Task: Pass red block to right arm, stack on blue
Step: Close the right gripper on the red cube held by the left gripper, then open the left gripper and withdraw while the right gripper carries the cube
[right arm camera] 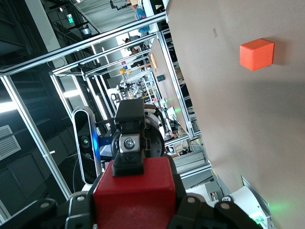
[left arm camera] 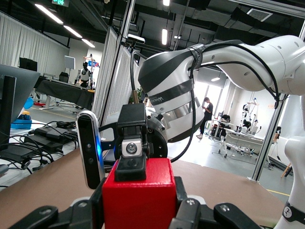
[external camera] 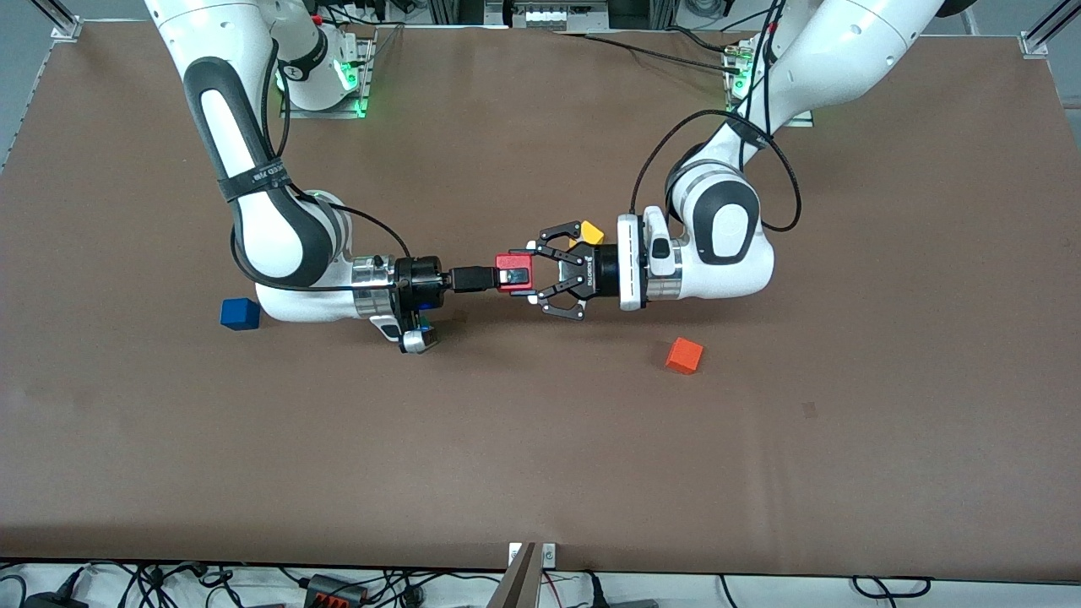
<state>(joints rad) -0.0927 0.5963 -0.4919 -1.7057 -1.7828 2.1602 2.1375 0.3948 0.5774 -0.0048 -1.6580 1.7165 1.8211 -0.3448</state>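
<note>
Front view: nearest the camera, a small orange matte cube (external camera: 684,355) is seen lying on the brown surface (external camera: 540,456), toward the left arm's end. A small dark-blue matte cube (external camera: 240,313) is noted toward the right arm's end, beside the right arm's wrist. A yellow block (external camera: 589,231) is partly hidden by the left pincer. Over mid-surface, the small pure-red matte cube (external camera: 514,272) is held in the air between both arms. The left pincer (external camera: 535,272), with wide black linkage fingers, is clamped on it; the right pincer (external camera: 507,275), slim and straight-fingered, is closed on the same cube from the facing end.

Left wrist view: the red cube (left arm camera: 139,195) fills the foreground, gripped at its sides by the left linkage fingers (left arm camera: 190,214), with one right finger laid over its upper face.

Right wrist view: the red cube (right arm camera: 134,193) is shown under the slim finger, the orange cube (right arm camera: 257,54) well apart on the surface.

Judgement: the handover is at the double-grip stage. The right grip should be confirmed firm before the left fingers are released; the left arm should then be drawn straight back, so the cube is not twisted.
</note>
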